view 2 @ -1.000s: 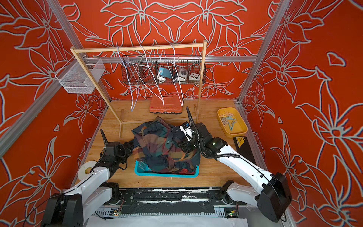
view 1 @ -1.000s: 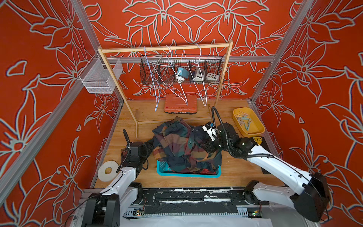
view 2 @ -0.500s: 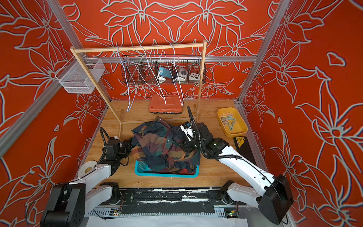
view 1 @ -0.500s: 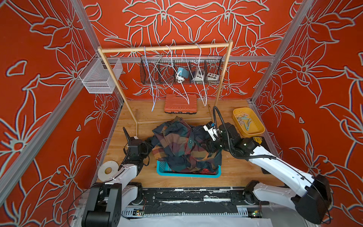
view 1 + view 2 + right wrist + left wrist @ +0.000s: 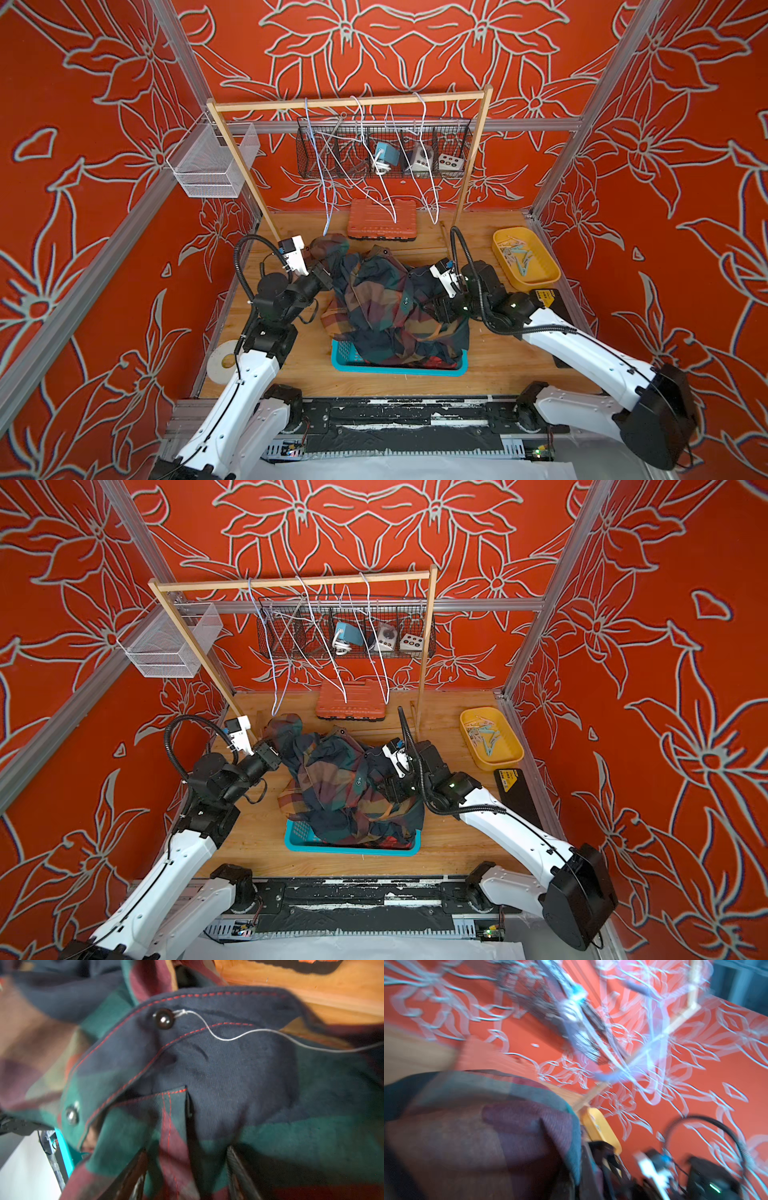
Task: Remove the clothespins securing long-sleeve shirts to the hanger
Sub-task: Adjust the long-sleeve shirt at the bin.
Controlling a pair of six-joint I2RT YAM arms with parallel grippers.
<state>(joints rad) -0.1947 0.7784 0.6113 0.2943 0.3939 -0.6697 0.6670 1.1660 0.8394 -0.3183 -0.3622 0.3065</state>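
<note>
**The left gripper [image 5: 321, 272] has just shut on a corner of the shirts [image 5: 382, 307].**

A second ago it was open and low beside the pile. Now it is closed on the left edge of the shirts and lifts that bit up. The right gripper [image 5: 436, 309] has stayed deep in the other side of the pile. Its fingers [image 5: 236, 1167] stand apart with cloth between them, and I cannot tell if they squeeze. The shirts lie in a heap over the teal basket [image 5: 345, 361], not on the hangers [image 5: 390, 183], which hang bare. The only clothespins [image 5: 517, 257] I can see are in the yellow tray [image 5: 540, 282]. I think the pegs are off, and the arms are only moving the shirts now.
</note>
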